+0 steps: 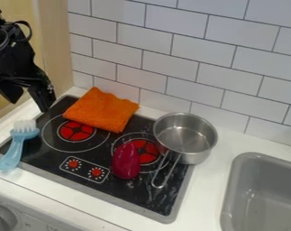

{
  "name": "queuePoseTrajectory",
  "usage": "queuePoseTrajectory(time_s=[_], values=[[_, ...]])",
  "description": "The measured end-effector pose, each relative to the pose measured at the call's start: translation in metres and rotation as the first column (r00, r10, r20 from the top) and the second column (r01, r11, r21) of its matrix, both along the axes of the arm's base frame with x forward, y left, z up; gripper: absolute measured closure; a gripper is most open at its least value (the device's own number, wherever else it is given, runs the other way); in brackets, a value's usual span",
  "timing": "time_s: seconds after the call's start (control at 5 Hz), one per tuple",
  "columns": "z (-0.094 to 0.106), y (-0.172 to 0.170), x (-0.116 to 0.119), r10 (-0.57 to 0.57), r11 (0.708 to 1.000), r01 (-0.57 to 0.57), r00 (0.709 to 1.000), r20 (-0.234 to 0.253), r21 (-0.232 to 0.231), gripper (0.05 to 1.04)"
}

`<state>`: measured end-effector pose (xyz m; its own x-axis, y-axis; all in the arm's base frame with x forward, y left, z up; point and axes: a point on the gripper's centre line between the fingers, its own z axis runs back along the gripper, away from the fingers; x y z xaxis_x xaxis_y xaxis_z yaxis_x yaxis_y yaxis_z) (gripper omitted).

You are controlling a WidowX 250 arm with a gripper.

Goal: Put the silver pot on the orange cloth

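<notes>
Silver pot [184, 134], in the camera view, stands upright at the right rear of the black cooktop [39, 151], partly over its edge: round, open-topped, shiny metal with a dull grey inside and a long looped wire handle pointing frontward. The orange cloth [101, 110] lies well to its left. Upper left, the gripper [29, 104] hangs with its jaws parted, released.

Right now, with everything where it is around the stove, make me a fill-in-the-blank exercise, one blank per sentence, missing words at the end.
The folded cloth is ____ in color.
The silver pot has a long, looped metal ____ reaching out over the stove.
The light blue brush has white ____ at one end.
The gripper hangs toward the upper ____ of the camera view.

Missing words: orange; handle; bristles; left.
</notes>
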<state>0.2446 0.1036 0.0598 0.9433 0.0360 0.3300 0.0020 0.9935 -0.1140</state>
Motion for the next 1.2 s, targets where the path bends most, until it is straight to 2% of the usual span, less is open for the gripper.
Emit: queuePoseTrajectory(time_s=[0.2,0.4,0.6,0.8,1.0,1.2], values=[[-0.012,-0.007,-0.01,0.004,0.999,-0.005,0.999,-0.042,-0.031,0.084],[-0.012,-0.014,-0.003,0.023,0.998,-0.023,1.0,-0.013,-0.059,0.084],[-0.01,-0.031,0.011,0.015,0.993,-0.009,0.999,0.044,-0.121,0.084],[-0.008,-0.055,0.022,-0.01,0.989,0.018,0.998,0.059,-0.148,0.084],[-0.004,-0.08,0.035,-0.067,0.989,0.074,0.996,0.055,-0.125,0.084],[-0.009,-0.102,0.051,-0.103,0.983,0.111,0.993,0.065,-0.147,0.084]])
